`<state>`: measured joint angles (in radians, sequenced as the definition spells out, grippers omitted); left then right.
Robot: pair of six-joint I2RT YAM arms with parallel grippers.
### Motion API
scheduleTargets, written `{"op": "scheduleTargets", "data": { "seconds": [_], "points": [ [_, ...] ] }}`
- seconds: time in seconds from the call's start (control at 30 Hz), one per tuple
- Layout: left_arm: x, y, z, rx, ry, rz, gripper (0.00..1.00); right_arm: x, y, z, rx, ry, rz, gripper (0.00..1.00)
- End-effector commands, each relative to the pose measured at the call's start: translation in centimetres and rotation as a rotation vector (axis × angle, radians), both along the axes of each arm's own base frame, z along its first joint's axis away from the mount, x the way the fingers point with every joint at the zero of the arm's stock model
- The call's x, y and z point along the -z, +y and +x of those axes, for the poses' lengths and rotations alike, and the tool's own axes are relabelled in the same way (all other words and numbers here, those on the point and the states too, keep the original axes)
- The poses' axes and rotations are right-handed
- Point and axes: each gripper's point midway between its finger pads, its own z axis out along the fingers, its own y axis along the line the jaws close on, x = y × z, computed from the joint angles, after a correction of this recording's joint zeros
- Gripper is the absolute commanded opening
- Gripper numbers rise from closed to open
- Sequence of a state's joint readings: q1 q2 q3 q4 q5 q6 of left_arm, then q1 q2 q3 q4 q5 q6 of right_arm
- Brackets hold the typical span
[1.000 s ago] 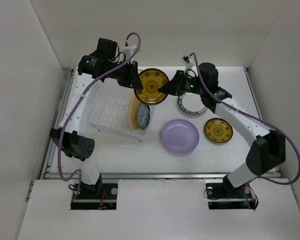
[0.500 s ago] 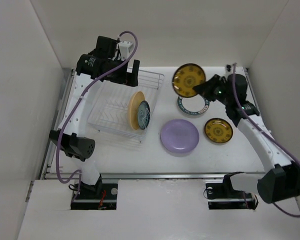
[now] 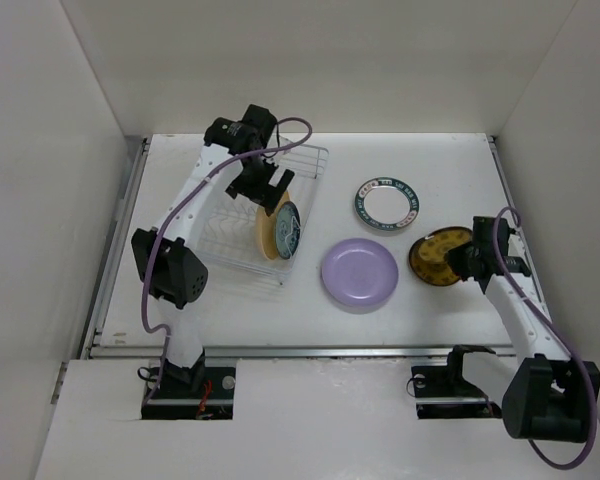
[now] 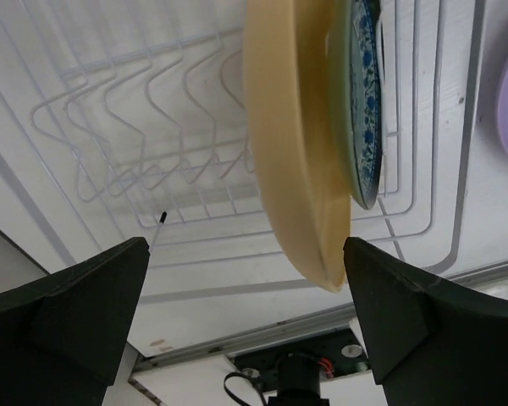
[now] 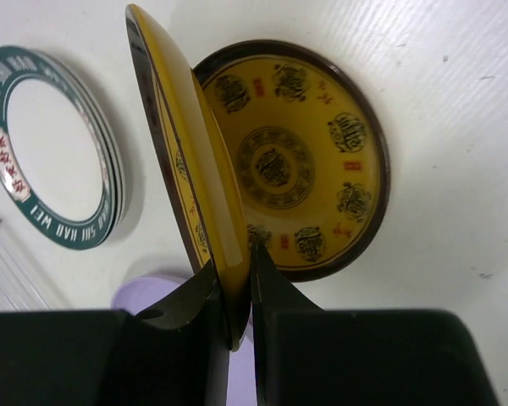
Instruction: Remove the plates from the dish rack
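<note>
- Bench (image 3: pixel 450 160): white surface enclosed by white walls; it carries every item below.
- Dish rack (image 3: pixel 230 225): white wire rack at 9 o'clock of the bench centre. Two plates stand in the slots at its 3 o'clock end, and the other slots are bare wire.
- Yellow plate (image 4: pixel 292 152): plain, standing on edge in the rack. It is the one nearer the rack's middle.
- Teal patterned plate (image 4: pixel 364 101): on edge just beside the yellow plate, on its 3 o'clock side. Whether the two touch cannot be told.
- Lavender plate (image 3: pixel 359 273): lies flat on the bench at 4 o'clock from the rack, apart from it.
- White plate with a dark teal rim (image 3: pixel 387 204): flat on the bench at 1 o'clock from the lavender plate.
- Flat brown-gold plate (image 5: pixel 300 161): face up on the bench at 3 o'clock from the lavender plate, showing a dark rim and gold motifs.
- Held brown-gold plate (image 5: pixel 182 161): tilted nearly on edge, directly over the flat one. Contact between them cannot be told.
- Left end effector (image 4: pixel 244 254): fingers spread wide and holding nothing. It hovers over the rack with the yellow plate's rim beyond the fingertips, untouched.
- Right end effector (image 5: pixel 237 292): fingers narrowed to a pinch on the rim of the held brown-gold plate.
</note>
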<state>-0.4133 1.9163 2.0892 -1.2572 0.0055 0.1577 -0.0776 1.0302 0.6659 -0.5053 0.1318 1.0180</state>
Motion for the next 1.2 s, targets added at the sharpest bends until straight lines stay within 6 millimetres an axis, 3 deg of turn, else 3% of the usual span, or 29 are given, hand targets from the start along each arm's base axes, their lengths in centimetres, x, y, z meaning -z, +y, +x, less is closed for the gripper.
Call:
{"op": "scheduleTargets", "data": {
  "seconds": [0.0, 0.17, 0.2, 0.23, 0.37, 0.43, 0.63, 0.7, 0.8, 0.97, 1.17],
  "points": [
    [-0.6, -0.3, -1.2, 0.067, -0.020, 0.071, 1.00, -1.2, -1.7, 0.6, 0.103, -0.054, -0.019, 0.00],
    [0.1, 0.2, -0.9, 0.063, -0.037, 0.156, 1.00, 0.8, -1.6, -0.3, 0.103, 0.004, -0.006, 0.03],
    [0.4, 0.4, -0.7, 0.061, -0.032, 0.168, 1.00, 1.3, -1.3, -0.6, 0.101, 0.014, 0.012, 0.08],
    [0.4, 0.3, -0.7, 0.052, -0.032, 0.165, 1.00, 1.7, -1.0, -0.8, 0.101, 0.034, 0.028, 0.20],
    [0.5, 1.0, -0.6, 0.041, -0.039, 0.201, 0.86, 4.1, -0.8, -1.7, 0.097, 0.095, 0.050, 0.54],
    [0.5, 1.0, -0.6, 0.041, -0.039, 0.201, 0.84, 4.4, -0.6, -1.6, 0.090, 0.082, 0.059, 0.55],
    [0.1, 1.4, -0.3, 0.030, -0.060, 0.224, 0.78, 5.2, 0.0, -1.7, 0.081, 0.125, 0.091, 0.77],
    [0.0, 1.6, -0.2, 0.026, -0.065, 0.235, 0.72, 5.2, 0.2, -1.7, 0.075, 0.125, 0.100, 0.80],
    [0.6, 1.6, -0.2, 0.028, -0.048, 0.243, 0.48, 5.0, 0.9, -1.5, 0.043, 0.125, 0.128, 0.85],
    [1.5, 1.3, -0.5, 0.039, -0.010, 0.237, 0.37, 4.1, 1.3, -1.0, -0.003, 0.101, 0.127, 0.88],
    [2.4, 1.3, -0.4, 0.042, 0.016, 0.250, 0.12, 0.3, 0.6, -0.2, -0.059, 0.016, 0.043, 0.88]
  ]
}}
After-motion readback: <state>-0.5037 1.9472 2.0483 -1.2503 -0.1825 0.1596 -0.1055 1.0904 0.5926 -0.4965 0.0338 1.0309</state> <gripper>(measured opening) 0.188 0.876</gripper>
